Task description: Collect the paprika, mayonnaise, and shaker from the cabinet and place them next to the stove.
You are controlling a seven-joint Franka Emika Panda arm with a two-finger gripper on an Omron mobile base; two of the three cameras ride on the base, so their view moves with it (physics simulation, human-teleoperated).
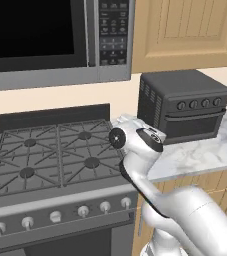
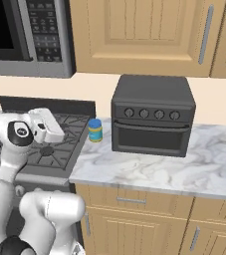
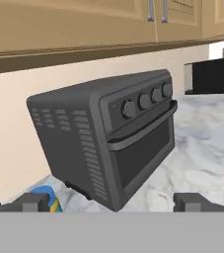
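The mayonnaise (image 2: pixel 95 130), a squat jar with a blue lid and yellow band, stands upright on the marble counter between the stove (image 2: pixel 50 147) and the black toaster oven. In the hand view its blue lid (image 3: pixel 46 194) shows just inside the left fingertip (image 3: pixel 34 201). My gripper (image 3: pixel 112 202) is open and holds nothing, facing the toaster oven. My white wrist (image 2: pixel 45 124) hangs over the stove's (image 1: pixel 50 155) right edge, close to the jar's left. The wall cabinet (image 2: pixel 144 35) above has its doors shut. The paprika and the shaker are out of view.
The black toaster oven (image 2: pixel 152 115) sits on the counter (image 2: pixel 149 172) right of the jar, near the wall. A microwave (image 1: pixel 45 35) hangs above the stove. Bare marble stretches in front of and right of the toaster oven.
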